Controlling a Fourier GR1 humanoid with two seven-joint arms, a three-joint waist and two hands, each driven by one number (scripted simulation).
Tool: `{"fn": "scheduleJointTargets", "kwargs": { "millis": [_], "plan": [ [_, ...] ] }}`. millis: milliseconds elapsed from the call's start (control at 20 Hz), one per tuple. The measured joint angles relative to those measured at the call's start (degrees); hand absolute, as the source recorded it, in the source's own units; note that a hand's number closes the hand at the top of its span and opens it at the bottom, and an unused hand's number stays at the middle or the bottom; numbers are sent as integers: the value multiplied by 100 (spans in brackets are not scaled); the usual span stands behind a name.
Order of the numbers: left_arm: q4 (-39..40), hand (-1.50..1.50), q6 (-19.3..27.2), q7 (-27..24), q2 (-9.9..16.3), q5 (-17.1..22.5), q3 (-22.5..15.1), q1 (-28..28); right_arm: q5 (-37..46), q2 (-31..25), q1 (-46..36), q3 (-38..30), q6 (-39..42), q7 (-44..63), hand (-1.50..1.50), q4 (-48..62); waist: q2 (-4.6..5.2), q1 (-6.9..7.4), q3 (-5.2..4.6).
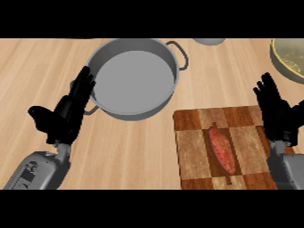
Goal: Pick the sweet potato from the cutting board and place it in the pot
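Sweet potato (221, 149) lies lengthwise on the cutting board (192, 151), untouched, just left of the right hand (285, 116), whose fingers (267, 91) are straight and hold nothing. Picking has not begun, I judge; that hand must swing inward and close round it. Farther off, the left hand (65, 113) rests open against the pot (136, 78) on the bench (22, 71).
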Motion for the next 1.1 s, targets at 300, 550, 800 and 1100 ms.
{"fn": "scheduleJointTargets", "kwargs": {
  "millis": [300, 550, 800, 1100],
  "plan": [
    [-52, 0, -48, 200, 44, 49, 17, 9, -791, 348, -389, 1118, 1976, 110, -150, -255, 33, 285, 80],
    [-47, 0, -77, 403, 76, 204, 99, 191, 129, -543, -535, 1502, 2913, -1371, -150, -737, -19, 153, 69],
    [-281, 0, -91, 529, 166, 291, 201, 447, 221, -1402, -162, 1169, 3978, -3234, -150, -959, 4, -16, 86],
    [-572, 0, -95, 741, 225, 306, 250, 541, 778, -2753, -337, 606, 4460, -3868, -150, -922, 18, -54, 82]
  ]
}}
